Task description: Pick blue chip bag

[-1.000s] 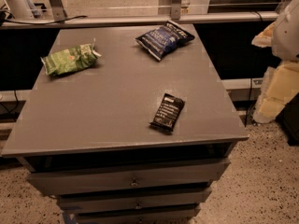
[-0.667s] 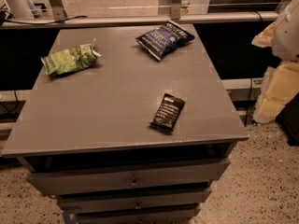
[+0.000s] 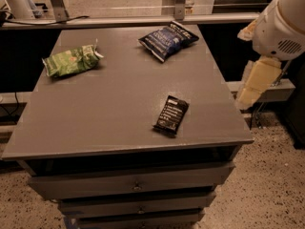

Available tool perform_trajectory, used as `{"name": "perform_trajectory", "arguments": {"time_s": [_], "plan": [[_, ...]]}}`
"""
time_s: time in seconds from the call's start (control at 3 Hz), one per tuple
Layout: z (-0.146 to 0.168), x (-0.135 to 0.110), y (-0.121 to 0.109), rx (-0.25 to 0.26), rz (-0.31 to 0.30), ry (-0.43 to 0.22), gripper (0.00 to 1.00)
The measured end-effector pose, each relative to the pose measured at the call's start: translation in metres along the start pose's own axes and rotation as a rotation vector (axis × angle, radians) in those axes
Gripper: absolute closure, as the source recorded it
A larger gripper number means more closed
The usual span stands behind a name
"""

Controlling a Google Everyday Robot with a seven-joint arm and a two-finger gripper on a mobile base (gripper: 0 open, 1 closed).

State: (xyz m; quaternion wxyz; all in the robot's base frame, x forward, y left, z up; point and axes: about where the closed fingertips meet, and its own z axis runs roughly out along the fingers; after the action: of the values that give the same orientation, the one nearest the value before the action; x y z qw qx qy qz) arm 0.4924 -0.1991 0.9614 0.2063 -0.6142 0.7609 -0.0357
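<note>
Lettering on blue chip bag (image 3: pixel 167 38) unreadable; end effector (image 3: pixel 258 82) right of table (image 3: pixel 114 109), grip unclear.

Gripper (image 3: pixel 256 85), apparently right of table (image 3: pixel 119 113) — open room around blue chip bag (image 3: pixel 167 38).

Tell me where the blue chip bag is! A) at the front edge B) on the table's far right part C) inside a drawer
B: the blue chip bag lies on the table near its far right corner, behind the black bar wrapper; the gripper hangs beyond the table's right edge, apart from it.
</note>
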Motion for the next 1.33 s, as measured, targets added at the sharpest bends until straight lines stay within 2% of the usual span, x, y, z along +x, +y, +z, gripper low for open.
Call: {"name": "perform_trajectory", "arguments": {"time_s": [0.33, 0.67, 1.0, 1.33], "plan": [[0.035, -0.007, -0.053, 0.079, 0.009, -0.06, 0.0], [0.06, -0.011, -0.103, 0.115, 0.061, -0.14, 0.0], [0.067, -0.03, -0.163, 0.157, 0.142, -0.277, 0.0], [0.068, -0.03, -0.162, 0.153, 0.141, -0.275, 0.0]]}}
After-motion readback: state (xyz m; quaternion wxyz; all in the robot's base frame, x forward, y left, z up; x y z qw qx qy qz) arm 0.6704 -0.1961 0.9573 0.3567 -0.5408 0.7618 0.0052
